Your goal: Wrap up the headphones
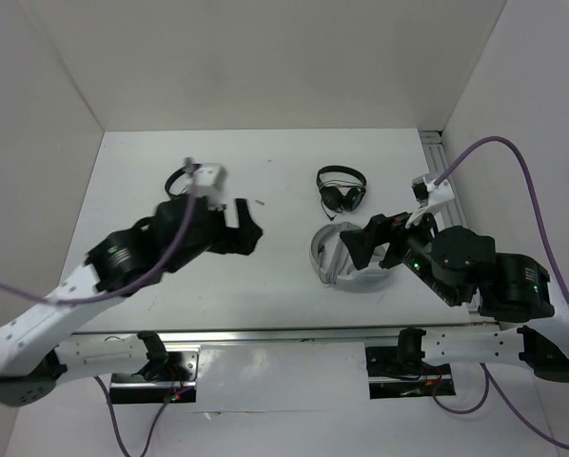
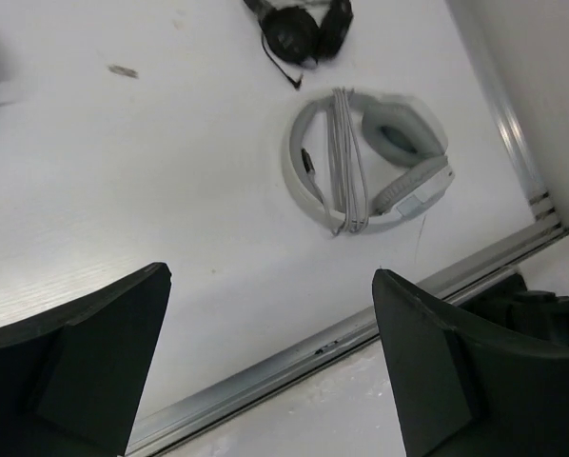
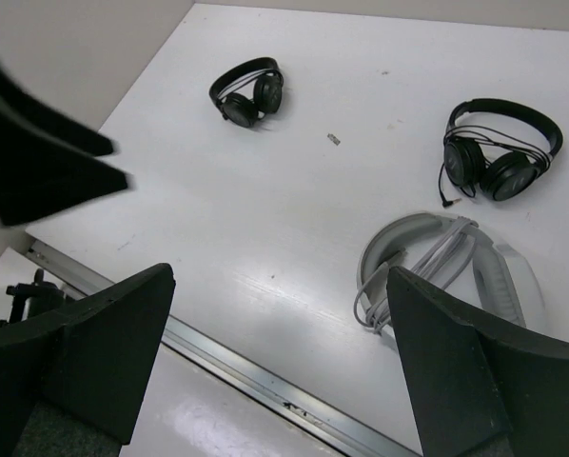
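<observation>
The white headphones (image 1: 319, 255) lie flat on the table right of centre, with their grey cable (image 2: 344, 157) wound in several loops across the band and earcup (image 2: 399, 143). In the right wrist view the cable loops (image 3: 427, 267) hang off the band (image 3: 399, 233). My right gripper (image 1: 375, 246) hovers open well above them, nothing between its fingers (image 3: 280, 362). My left gripper (image 1: 251, 228) is open and empty too, raised over the table well to the left of the headphones (image 2: 270, 352).
One small black headset (image 1: 342, 188) lies just behind the white one. Another (image 3: 246, 90) sits at the back left, partly hidden by my left arm in the top view. A metal rail (image 2: 313, 352) runs along the table's near edge. White walls enclose the table.
</observation>
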Robot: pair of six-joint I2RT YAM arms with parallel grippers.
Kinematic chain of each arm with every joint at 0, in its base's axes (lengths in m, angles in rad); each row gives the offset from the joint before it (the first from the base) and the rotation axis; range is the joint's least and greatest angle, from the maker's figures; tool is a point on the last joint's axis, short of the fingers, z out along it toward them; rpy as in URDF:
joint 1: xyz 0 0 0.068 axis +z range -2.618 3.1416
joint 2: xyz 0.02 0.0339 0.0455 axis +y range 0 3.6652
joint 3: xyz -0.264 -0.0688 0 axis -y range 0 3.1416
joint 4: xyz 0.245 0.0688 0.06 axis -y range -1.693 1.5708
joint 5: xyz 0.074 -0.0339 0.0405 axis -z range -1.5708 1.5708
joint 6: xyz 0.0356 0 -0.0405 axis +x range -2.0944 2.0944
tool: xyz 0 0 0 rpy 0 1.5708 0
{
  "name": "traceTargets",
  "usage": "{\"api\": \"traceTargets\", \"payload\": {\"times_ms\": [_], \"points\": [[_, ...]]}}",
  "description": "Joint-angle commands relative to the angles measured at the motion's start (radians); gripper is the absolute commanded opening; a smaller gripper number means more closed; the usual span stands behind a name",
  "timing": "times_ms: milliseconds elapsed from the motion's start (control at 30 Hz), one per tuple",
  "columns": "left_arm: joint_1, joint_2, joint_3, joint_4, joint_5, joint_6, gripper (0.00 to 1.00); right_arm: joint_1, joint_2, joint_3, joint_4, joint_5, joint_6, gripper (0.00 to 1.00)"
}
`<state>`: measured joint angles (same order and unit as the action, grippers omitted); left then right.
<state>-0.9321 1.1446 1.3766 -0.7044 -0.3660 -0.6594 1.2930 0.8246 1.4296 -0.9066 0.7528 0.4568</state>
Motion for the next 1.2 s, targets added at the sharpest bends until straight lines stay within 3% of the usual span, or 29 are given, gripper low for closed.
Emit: {"api": "traceTargets", "payload": {"times_ms": [0, 200, 433, 733, 1167], "points": [[0.006, -0.257, -0.074, -0.113, -0.133, -0.003, 1.00, -0.004, -0.036, -0.026, -0.040, 0.014, 0.029, 1.00], [0.006, -0.479, -0.059, -0.393, -0.182, -0.045, 1.00, -0.014, -0.088, -0.058, -0.132, 0.005, 0.066, 1.00], [0.015, -0.632, -0.022, -0.561, -0.149, -0.101, 1.00, -0.014, -0.171, -0.086, -0.255, 0.002, 0.123, 1.00], [0.015, -0.763, -0.083, -0.629, -0.159, -0.140, 1.00, -0.032, -0.285, -0.103, -0.345, -0.017, 0.172, 1.00], [0.015, -0.753, -0.073, -0.656, -0.159, -0.149, 1.00, -0.063, -0.265, -0.064, -0.382, -0.040, 0.172, 1.00]]}}
